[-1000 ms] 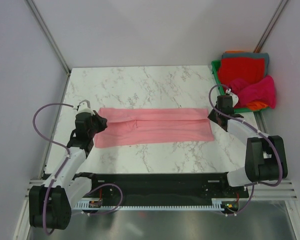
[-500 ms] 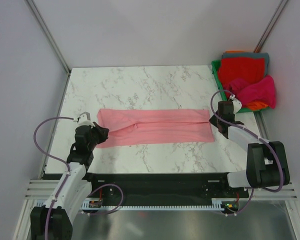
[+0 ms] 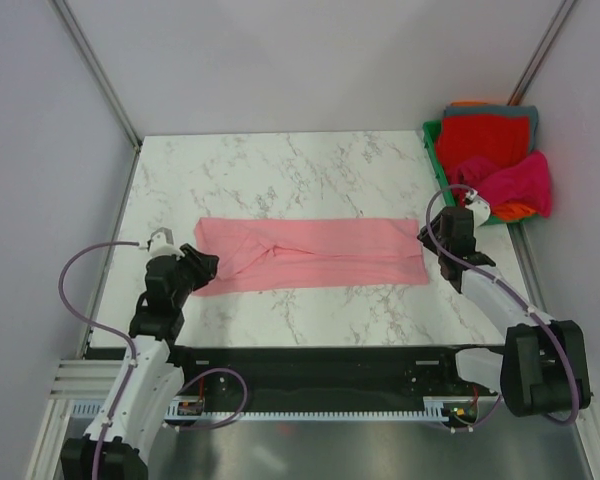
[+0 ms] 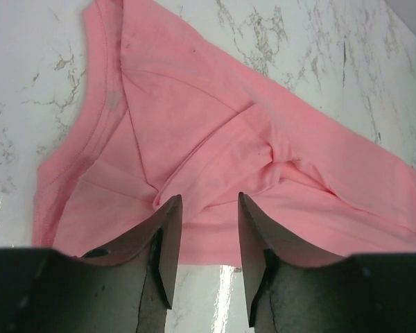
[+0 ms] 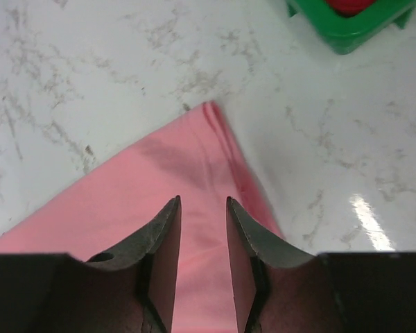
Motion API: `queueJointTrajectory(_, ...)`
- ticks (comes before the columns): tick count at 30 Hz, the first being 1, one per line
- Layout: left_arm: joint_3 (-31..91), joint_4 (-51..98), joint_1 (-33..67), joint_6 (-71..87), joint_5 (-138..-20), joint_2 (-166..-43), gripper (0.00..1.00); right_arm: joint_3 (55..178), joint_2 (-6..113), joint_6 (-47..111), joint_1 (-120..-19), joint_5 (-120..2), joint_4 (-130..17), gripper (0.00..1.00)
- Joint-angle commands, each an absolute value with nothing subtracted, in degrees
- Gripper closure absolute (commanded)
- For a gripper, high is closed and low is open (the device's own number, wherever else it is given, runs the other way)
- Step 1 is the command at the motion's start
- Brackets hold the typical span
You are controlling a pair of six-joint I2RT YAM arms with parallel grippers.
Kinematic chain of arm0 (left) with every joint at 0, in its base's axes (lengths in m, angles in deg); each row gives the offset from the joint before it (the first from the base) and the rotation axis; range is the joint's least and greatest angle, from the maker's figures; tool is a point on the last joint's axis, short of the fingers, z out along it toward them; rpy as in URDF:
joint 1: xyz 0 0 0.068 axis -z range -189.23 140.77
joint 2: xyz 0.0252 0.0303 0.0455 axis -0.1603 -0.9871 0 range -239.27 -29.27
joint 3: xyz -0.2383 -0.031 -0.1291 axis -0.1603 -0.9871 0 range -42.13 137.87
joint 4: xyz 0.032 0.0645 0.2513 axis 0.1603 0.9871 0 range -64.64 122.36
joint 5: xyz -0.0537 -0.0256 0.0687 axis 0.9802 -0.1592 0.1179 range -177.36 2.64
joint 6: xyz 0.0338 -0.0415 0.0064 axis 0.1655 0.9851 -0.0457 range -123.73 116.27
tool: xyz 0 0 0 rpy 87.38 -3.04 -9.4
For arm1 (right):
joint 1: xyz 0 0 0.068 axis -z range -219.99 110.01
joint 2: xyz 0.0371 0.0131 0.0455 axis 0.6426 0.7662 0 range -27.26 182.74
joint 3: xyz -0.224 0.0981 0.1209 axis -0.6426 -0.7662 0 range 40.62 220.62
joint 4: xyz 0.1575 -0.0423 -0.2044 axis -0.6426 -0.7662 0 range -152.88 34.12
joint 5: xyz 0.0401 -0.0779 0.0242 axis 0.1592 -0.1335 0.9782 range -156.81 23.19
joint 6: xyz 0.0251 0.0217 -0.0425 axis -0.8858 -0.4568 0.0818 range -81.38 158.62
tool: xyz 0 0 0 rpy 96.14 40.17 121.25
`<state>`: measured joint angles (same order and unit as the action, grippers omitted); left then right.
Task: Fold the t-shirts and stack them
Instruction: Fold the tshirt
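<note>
Lying flat, salmon-pink t-shirt (image 3: 310,255), long folded strip, wrinkled near middle

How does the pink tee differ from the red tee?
The pink tee lies alone on the table as a long strip; the red tee sits as a compact square on a pile in the bin. The pink tee is creased toward its left end; the red tee looks smooth. Both are plain.

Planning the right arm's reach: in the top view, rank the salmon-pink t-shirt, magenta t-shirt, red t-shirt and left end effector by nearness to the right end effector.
From the right end effector:
1. salmon-pink t-shirt, its right end under it.
2. magenta t-shirt, back right.
3. red t-shirt, farther back.
4. left end effector, far left.
</note>
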<state>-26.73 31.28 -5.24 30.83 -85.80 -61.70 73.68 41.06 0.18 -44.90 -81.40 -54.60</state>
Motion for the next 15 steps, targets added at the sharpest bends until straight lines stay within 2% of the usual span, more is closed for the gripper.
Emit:
queueJointTrajectory(1, -20.96, 32.04, -5.18, 33.62, -87.19, -67.4, 0.54, 76.82, 42.08, 2.49, -47.71, -73.69, -52.02, 0.61)
queueJointTrajectory(8, -8.66, 32.48, -5.45, 33.27, -87.1, -86.04, 0.51, 85.52, 53.75, -0.05, -61.58, -58.58, -47.91, 0.62)
queueJointTrajectory(15, 1.36, 32.66, -5.62, 35.2, -86.14, -98.69, 0.5, 102.63, 70.28, 3.28, -71.53, -47.67, -46.3, 0.52)
